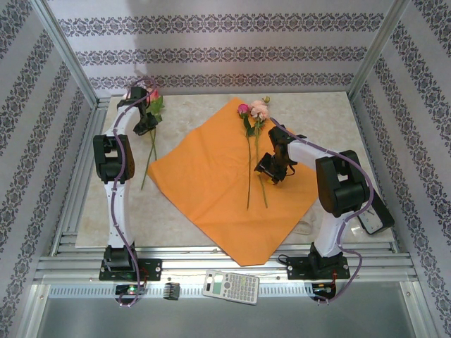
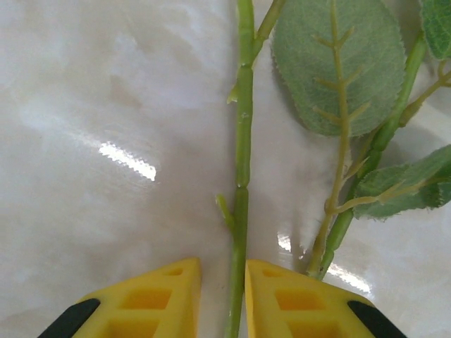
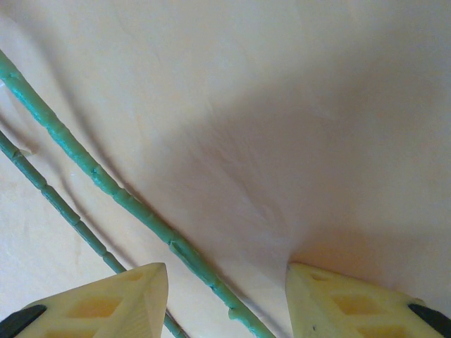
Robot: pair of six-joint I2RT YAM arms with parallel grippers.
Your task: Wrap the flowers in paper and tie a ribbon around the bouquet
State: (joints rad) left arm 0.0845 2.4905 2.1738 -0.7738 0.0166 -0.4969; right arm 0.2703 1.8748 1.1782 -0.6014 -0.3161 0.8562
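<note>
The orange paper lies flat as a diamond in the middle of the table. Two flowers rest on it, a magenta head and a cream-pink head at the far corner. Two more flowers lie on the bare table at the far left. My left gripper straddles one green stem, jaws narrow; the right finger touches the stem, the left stands just off it. My right gripper hangs open over the paper, with one stem running between its fingertips. A pale strand, perhaps the ribbon, lies by the paper's right corner.
Leaves spread to the right of the gripped-at stem. A second stem lies left of the right gripper. A calculator and a small black part sit on the front rail. Metal frame posts and patterned walls enclose the table.
</note>
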